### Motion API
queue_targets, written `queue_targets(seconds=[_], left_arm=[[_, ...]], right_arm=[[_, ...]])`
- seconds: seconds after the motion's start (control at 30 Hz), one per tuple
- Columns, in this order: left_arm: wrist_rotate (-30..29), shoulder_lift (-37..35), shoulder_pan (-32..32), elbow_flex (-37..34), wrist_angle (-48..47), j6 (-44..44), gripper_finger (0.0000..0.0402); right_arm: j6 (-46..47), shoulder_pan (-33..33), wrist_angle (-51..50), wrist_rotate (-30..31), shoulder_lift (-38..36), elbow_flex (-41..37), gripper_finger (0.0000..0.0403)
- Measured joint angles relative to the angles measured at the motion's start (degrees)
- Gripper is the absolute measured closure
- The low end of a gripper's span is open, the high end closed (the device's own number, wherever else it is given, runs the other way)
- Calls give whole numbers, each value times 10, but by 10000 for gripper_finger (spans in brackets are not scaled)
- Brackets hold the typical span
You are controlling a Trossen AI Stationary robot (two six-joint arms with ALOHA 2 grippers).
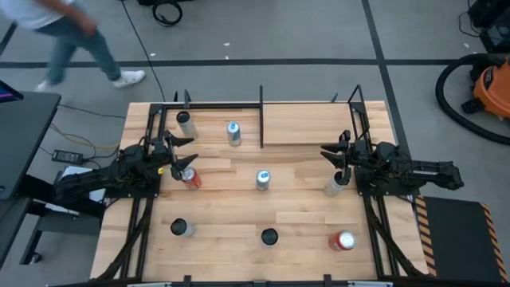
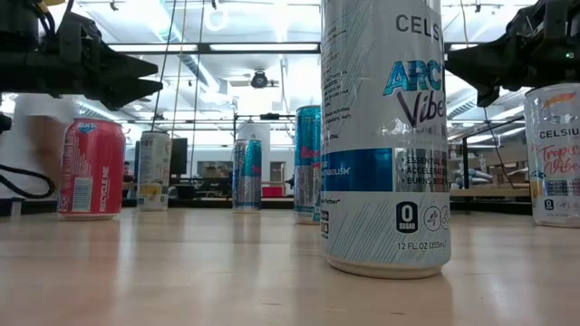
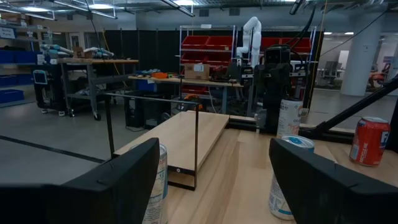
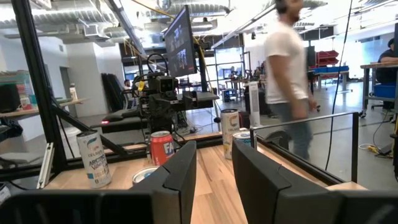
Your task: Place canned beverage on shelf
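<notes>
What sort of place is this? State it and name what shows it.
Most likely a robotics lab or workshop. A white robot arm stands before racks of red parts bins, workbenches fill the open floor under exposed ceiling ducts, and a large monitor stands on a stand.

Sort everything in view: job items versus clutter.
Job: shelf; red can by the left claw; white can by the right claw; six other cans.
Clutter: orange vacuum; floor cables; passing person.

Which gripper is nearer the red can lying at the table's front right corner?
Right. The right gripper hovers well behind the red can; the left gripper is across the table.
</notes>
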Motion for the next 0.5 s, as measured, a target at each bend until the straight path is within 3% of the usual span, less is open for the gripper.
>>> queue_targets(seconds=[0.5], left_arm=[[0,0,0,0,0,-9,88]], right_arm=[[0,0,0,0,0,0,290]])
